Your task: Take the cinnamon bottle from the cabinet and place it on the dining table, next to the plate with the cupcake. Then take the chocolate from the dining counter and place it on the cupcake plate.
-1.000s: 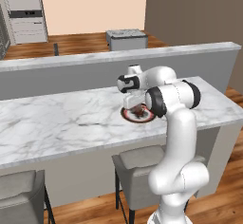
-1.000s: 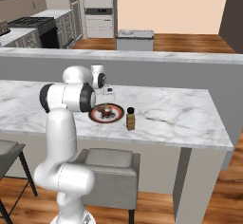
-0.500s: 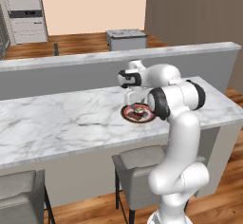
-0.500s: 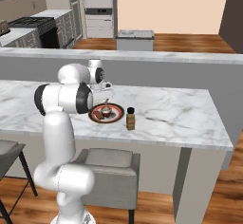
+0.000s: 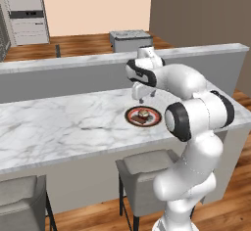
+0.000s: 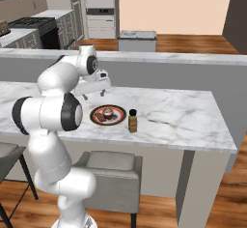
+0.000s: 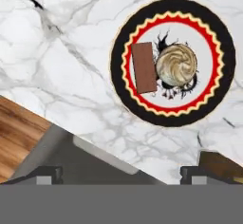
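Note:
The dark-rimmed plate (image 7: 218, 38) lies on the white marble dining table (image 5: 63, 127). On the plate a flat brown chocolate bar (image 7: 144, 67) rests right beside the cupcake (image 7: 176, 65). The same plate (image 5: 143, 116) (image 6: 107, 114) sits near the table's front edge. The cinnamon bottle (image 6: 132, 121) stands upright just right of the plate, close to it; a brown piece at the hand view's lower right looks like it. My gripper (image 5: 142, 96) (image 6: 93, 93) (image 7: 121, 174) hangs open and empty above the table, in front of the plate.
A grey raised ledge (image 5: 73, 73) runs along the back of the table. Grey padded stools (image 5: 147, 166) (image 6: 108, 166) stand under its front edge. To the right of the bottle the marble (image 6: 183, 116) runs on to the table's end.
The hand has lifted a little and drawn back from the plate, fingers still apart. Plate, cupcake and bottle have stayed in place.

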Tool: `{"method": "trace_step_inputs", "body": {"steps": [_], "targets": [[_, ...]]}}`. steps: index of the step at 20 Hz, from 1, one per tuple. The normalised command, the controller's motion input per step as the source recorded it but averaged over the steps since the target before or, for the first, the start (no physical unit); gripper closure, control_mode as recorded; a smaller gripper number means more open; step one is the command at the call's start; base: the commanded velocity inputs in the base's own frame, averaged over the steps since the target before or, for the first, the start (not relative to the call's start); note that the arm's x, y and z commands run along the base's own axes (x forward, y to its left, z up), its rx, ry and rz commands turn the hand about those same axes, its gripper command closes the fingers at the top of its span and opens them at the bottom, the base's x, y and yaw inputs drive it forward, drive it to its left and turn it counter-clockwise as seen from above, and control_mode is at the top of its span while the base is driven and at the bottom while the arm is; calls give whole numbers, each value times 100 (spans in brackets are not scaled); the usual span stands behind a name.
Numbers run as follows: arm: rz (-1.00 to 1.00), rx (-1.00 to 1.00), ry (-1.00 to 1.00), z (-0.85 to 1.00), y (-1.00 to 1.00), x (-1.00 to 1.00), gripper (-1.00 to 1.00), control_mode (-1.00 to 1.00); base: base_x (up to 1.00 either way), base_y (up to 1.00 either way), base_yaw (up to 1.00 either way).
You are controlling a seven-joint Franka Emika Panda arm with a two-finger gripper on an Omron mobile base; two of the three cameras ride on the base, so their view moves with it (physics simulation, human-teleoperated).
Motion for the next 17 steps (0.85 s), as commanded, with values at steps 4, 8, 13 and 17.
{"method": "trace_step_inputs", "body": {"steps": [4,8,13,17], "targets": [[0,0,-35,70,0,-100,-100,-100,0,0,0],[0,0,-35,63,0,-100,-100,-100,0,0,0],[0,0,-25,29,0,-100,-100,-100,0,0,0],[0,0,-11,-2,0,-77,-100,-100,0,0,0]]}}
